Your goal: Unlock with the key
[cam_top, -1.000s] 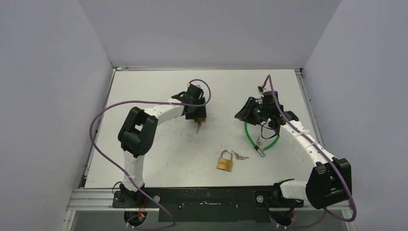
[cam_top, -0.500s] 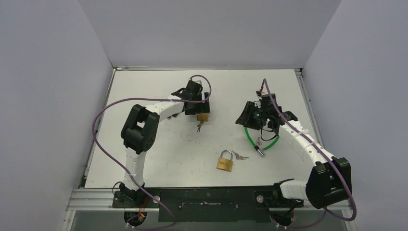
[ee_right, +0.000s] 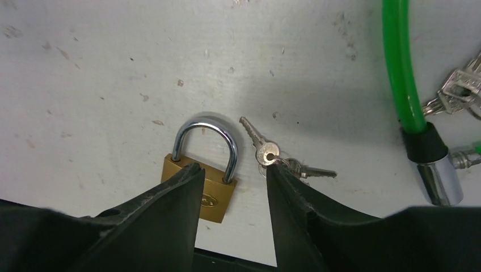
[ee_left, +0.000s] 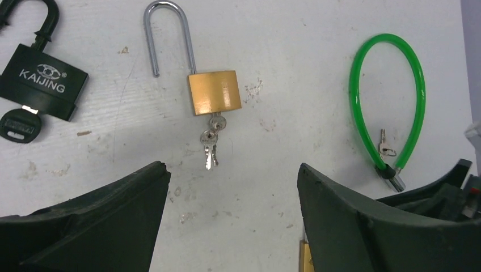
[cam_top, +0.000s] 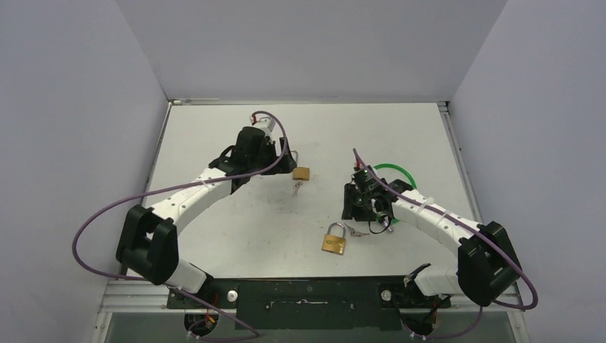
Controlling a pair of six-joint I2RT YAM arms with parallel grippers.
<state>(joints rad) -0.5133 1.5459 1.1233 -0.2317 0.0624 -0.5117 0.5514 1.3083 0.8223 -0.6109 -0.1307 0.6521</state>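
Left gripper [ee_left: 232,187]: drawn back, fingers wide apart, empty.
Tall padlock [ee_left: 214,92]: released onto counter [ee_left: 317,68], shackle sprung, key [ee_left: 211,141] in it; judged done.
Right gripper [ee_right: 235,170]: moved off green cable [ee_right: 400,73], fingers apart, empty, over shut padlock [ee_right: 218,201].
Keys [ee_right: 266,153]: just beside the shut padlock; likely next.

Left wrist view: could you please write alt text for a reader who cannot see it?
A brass padlock with its long shackle open lies on the white table, a bunch of keys in its keyhole, ahead of the open left gripper. A black padlock with a key lies upper left, a green cable lock to the right.
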